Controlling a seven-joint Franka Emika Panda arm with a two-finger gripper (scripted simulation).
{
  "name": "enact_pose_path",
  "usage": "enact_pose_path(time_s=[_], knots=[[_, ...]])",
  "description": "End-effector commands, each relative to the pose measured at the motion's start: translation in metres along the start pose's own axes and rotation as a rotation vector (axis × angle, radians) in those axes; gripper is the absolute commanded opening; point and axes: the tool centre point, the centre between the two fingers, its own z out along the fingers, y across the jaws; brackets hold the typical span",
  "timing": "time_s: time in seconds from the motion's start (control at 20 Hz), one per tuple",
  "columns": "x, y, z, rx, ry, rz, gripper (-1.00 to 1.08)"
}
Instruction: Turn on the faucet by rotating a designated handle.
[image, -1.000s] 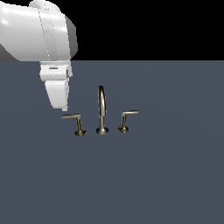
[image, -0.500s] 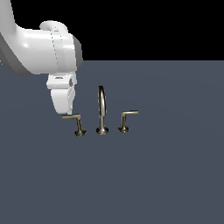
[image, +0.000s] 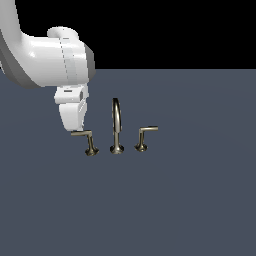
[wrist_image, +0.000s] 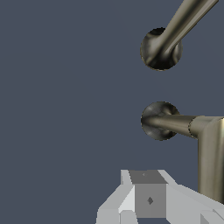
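Observation:
The brass faucet stands mid-scene in the exterior view, with its tall arched spout (image: 116, 125) between two L-shaped levers. The handle (image: 88, 140) is the one on the exterior view's left, its long flat lever pointing left. The twin handle (image: 144, 138) stands on the right. My gripper (image: 75, 129) hangs straight down with its tip at the free end of the handle's lever, and its fingers look shut with no gap and nothing held. In the wrist view the handle (wrist_image: 192, 127) runs from its round foot and bends beside my gripper (wrist_image: 148, 194), and the spout (wrist_image: 168, 37) is farther off.
Everything stands on a flat dark grey-blue surface (image: 190, 200). The white arm (image: 47, 60) reaches in from the exterior view's upper left.
The arm has swung in and the gripper has dropped down and a little to the right, from above and left of the handle to the end of its lever. The faucet parts have not moved.

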Motion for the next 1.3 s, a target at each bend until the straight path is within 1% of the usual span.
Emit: enact_pose_path(time_s=[0.0, 0.45, 0.5, 0.55, 1.25], knots=[[-0.003, 0.005, 0.0, 0.0, 0.0, -0.001, -1.0], [-0.019, 0.035, 0.0, 0.0, 0.0, 0.0, -1.0], [-0.019, 0.035, 0.0, 0.0, 0.0, 0.0, -1.0], [-0.011, 0.025, 0.0, 0.011, -0.002, 0.011, -1.0], [-0.008, 0.073, 0.0, 0.001, -0.001, 0.001, -1.0]])
